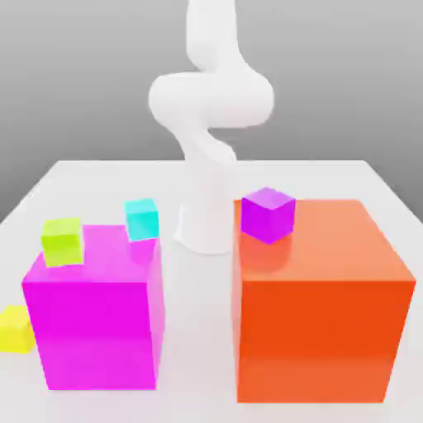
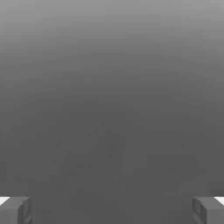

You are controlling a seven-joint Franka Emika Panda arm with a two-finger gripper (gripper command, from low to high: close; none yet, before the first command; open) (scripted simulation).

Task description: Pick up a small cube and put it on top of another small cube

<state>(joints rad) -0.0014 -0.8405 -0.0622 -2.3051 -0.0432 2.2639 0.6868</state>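
Yellow small cube looks light, rigid, perhaps slick; pincer, jaws spread wide and empty, should clamp opposite flat faces

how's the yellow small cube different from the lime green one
Colour: the yellow small cube is bright yellow, the lime-green small cube a yellow-green.
Place: the yellow small cube sits low on the white table, beside the big magenta block at the exterior view's left; the lime-green small cube rests up on that block's top.
Both are plain small cubes, far smaller than the blocks.
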